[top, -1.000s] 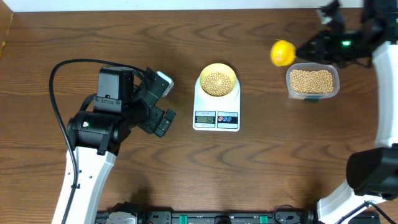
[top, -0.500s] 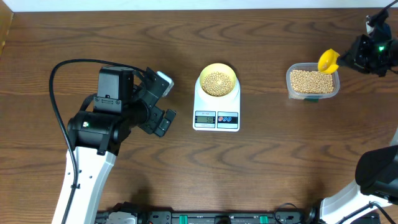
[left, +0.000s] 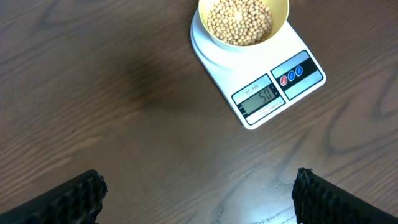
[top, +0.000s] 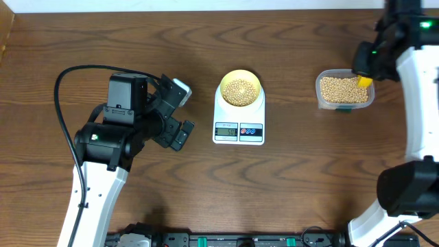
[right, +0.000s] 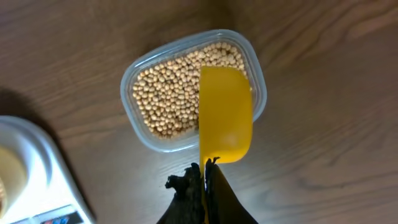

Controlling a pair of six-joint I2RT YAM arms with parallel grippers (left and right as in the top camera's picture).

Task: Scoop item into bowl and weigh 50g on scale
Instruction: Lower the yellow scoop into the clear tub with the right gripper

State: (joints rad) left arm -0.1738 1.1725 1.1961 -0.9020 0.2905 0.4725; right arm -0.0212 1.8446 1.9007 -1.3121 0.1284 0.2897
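Scale (top: 239, 130) is noted at the centre of the tabletop (top: 103, 34). Clear tub (right: 127, 93) of beans is seen near the right rear edge. Bowl (left: 283, 14) of beans (left: 239, 22) is set on the scale. Yellow scoop (right: 225, 115), apparently empty, is clamped by the right gripper (right: 204, 180) above the tub. Left gripper (left: 199, 196) is spread wide, released.

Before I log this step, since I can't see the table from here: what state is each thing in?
bowl: upright on the scale, holding beans.
scale: switched on, display appears to read 50.
clear tub: lidless, nearly full of beans.
yellow scoop: held above the clear tub, no beans seen on it.
left gripper: open, empty.
right gripper: shut on the yellow scoop's handle.
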